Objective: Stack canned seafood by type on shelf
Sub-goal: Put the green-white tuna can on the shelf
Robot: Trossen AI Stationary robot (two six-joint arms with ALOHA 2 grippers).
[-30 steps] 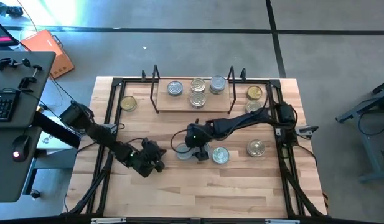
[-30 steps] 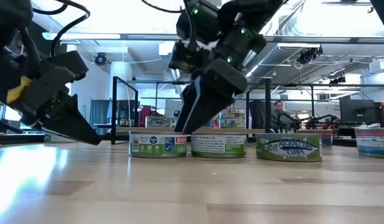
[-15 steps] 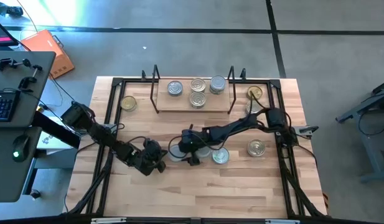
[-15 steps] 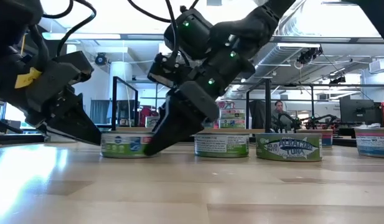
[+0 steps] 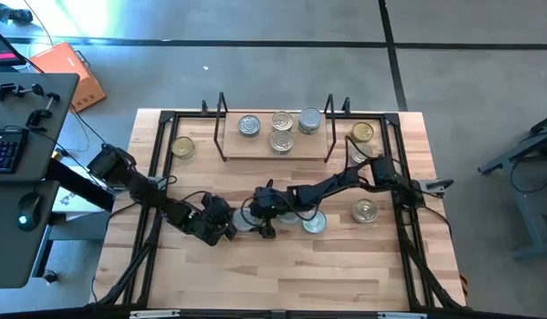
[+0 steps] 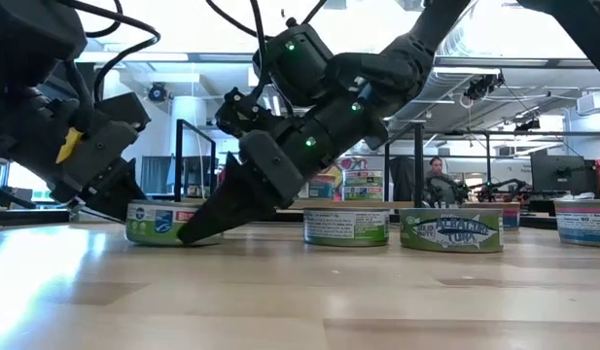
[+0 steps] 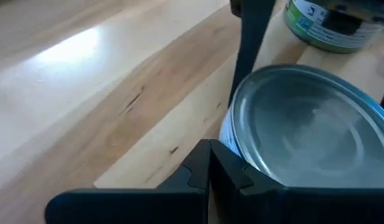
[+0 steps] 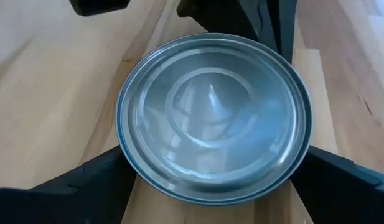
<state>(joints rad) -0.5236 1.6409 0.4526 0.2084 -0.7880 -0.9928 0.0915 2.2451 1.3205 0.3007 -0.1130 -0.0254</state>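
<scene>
A silver-topped tin point(image 8: 213, 115) stands on the table in front of the shelf point(image 5: 255, 152). My right gripper point(image 8: 213, 158) straddles this tin point(image 5: 242, 221), reaching in low from the right. My left gripper point(image 7: 210, 168) is shut, with its tips at the tin's left side point(image 6: 134, 222). Several silver-topped tins point(image 5: 281, 140) stand on the shelf's board. Gold-topped tins stand on the table to the left point(image 5: 183, 147) and right point(image 5: 363, 133) of the shelf. My left gripper has its shut fingertips point(image 7: 224, 167) against the tin's rim and side wall point(image 7: 232, 140), coming slanting down from the table's left. The tin stands flat on the table. My right gripper has one finger point(image 8: 86, 180) on each of two opposite sides of the tin's round wall point(image 8: 124, 163). The fingers slant down from the table's right. The tin stays upright with its bottom on the table.
More tins stand on the table to the right of the held one point(image 6: 345, 226) point(image 6: 451, 230) point(image 5: 365, 211), one partly under my right arm. A black frame point(image 5: 158, 177) rims the tabletop. Bare wood lies toward the near edge point(image 5: 282, 275).
My right gripper has come down, tipped lower and gone toward the table's left. The silver-topped tin between its fingers has slid along the table away from its neighbours, up to my left gripper's tips. It has stayed upright.
</scene>
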